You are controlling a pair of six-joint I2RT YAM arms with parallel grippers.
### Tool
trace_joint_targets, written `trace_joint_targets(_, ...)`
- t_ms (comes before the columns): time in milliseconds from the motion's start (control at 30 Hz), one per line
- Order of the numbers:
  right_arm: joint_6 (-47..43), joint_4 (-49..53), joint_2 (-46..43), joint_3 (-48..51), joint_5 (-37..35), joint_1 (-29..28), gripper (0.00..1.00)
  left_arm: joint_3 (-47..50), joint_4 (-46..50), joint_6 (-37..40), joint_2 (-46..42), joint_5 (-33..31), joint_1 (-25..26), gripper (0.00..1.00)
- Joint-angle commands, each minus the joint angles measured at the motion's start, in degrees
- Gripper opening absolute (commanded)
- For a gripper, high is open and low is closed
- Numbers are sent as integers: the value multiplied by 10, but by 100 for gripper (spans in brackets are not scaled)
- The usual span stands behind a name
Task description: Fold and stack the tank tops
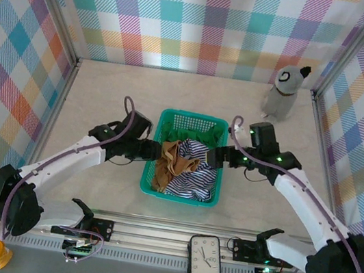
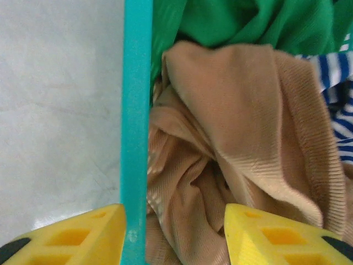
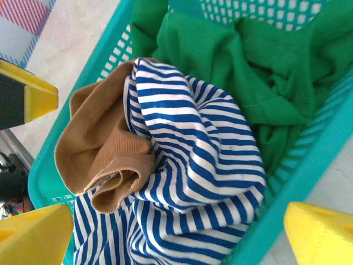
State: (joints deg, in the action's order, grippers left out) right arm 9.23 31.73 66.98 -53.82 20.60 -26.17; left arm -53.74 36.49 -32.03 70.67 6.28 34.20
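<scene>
The three tops lay bunched in the teal basket (image 1: 195, 116) at the middle of the worktop (image 1: 106, 90), with the green top (image 3: 259, 61) against the far wall, the striped top (image 3: 193, 149) toward the right and the tan top (image 3: 99, 143) along the left. The left pincer (image 2: 174, 221) stood part open astride the basket's left rim, one finger outside it and one over the tan cloth, gripping nothing. The right pincer (image 3: 176, 221) hung wide and empty at the right rim.

White arms (image 1: 60, 162) (purple cables (image 1: 128, 102)), yellow fingertips (image 2: 265, 234).
</scene>
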Motion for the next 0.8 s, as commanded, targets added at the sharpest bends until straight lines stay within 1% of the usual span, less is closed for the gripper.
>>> trace_joint_targets(0,-22,5,48,-37,-33,-24,96,15,2,-19,12,-37,11,44)
trace_joint_targets(33,-31,2,66,-46,-34,-30,96,9,2,-10,25,-44,13,40)
trace_joint_targets(100,-47,3,98,-65,-34,-40,95,-6,10,0,49,-56,16,35)
trace_joint_targets(133,-56,4,113,-74,-36,-44,94,-14,11,7,57,-59,17,31)
trace_joint_targets(267,-78,-9,168,-96,-35,-47,89,-40,35,33,88,-94,18,23)
trace_joint_targets(333,-91,-10,197,-108,-29,-51,87,-48,49,47,101,-110,18,24)
trace_joint_targets(400,-101,-3,217,-118,-33,-52,87,-56,62,57,107,-126,18,28)
trace_joint_targets(467,-109,-3,229,-124,-39,-52,84,-69,75,71,106,-145,18,31)
trace_joint_targets(567,-113,0,242,-131,-44,-52,71,-83,79,96,108,-170,18,33)
trace_joint_targets(633,-112,4,247,-135,-41,-52,61,-91,83,110,124,-174,17,33)
trace_joint_targets(767,-97,-9,235,-134,-41,-52,40,-93,59,116,155,-127,17,28)
